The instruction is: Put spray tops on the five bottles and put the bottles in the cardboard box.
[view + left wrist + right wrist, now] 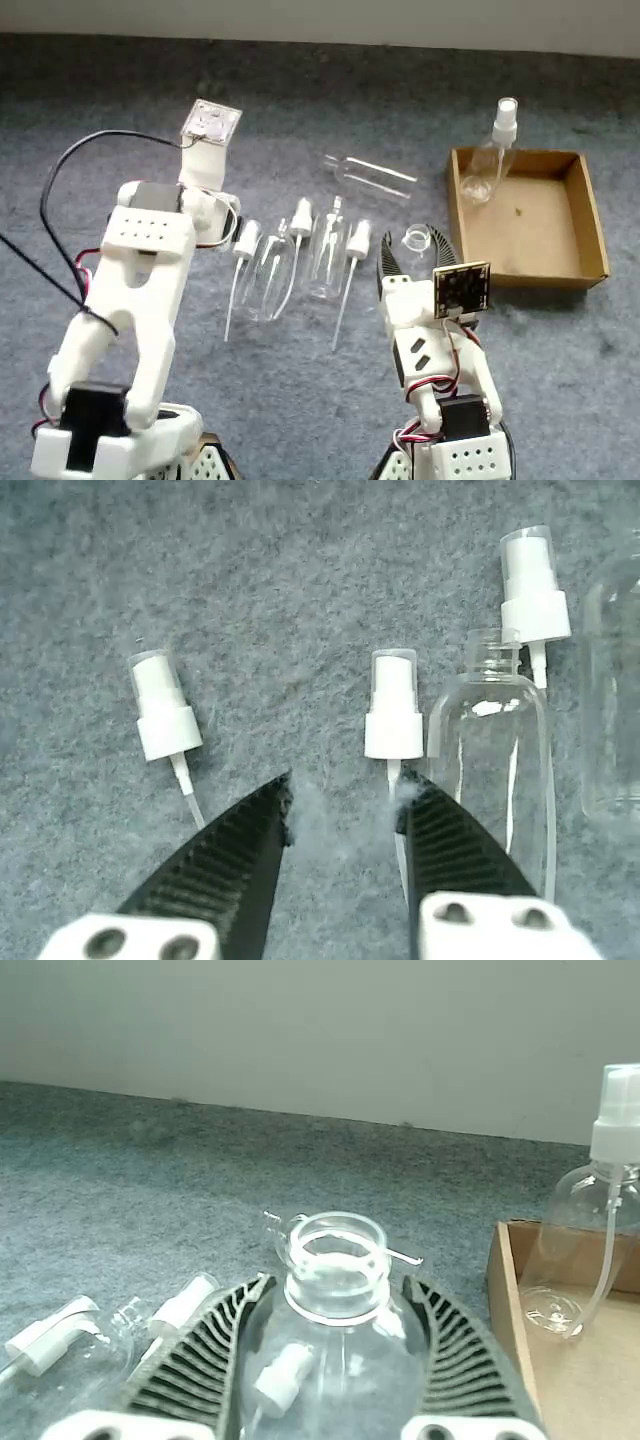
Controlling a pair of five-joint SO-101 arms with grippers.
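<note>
— On the grey carpet (120, 90), between the two arms, what is lying?

— Three loose spray tops (245, 240), white, each one with a thin tube. Among them two clear bottles (325, 255) lie on their sides, with no tops on them. One more, the far bottle (370, 177), lies on its side farther back, between this group and the cardboard box (595, 230).

— And the left gripper, what does it do?

— The left gripper (345, 795) hangs low over the carpet with the jaws spread apart and nothing between them. A spray top (393, 715) is just in front of it, and one black tip is right at the tube of this top. Whether it really touches the tube, I cannot tell.

— The right one?

— The right gripper (415, 245) is clamped on the upright bottle (336, 1250), one jaw on each side of the clear body. The neck of this bottle is open, without a top. It stands outside the box, near the box's wall on the side of the lying bottles.

— Is something already in the box?

— Yes, the capped bottle (490, 165). It leans in a far corner of the box, and its white spray top sticks out above the rim.
</note>
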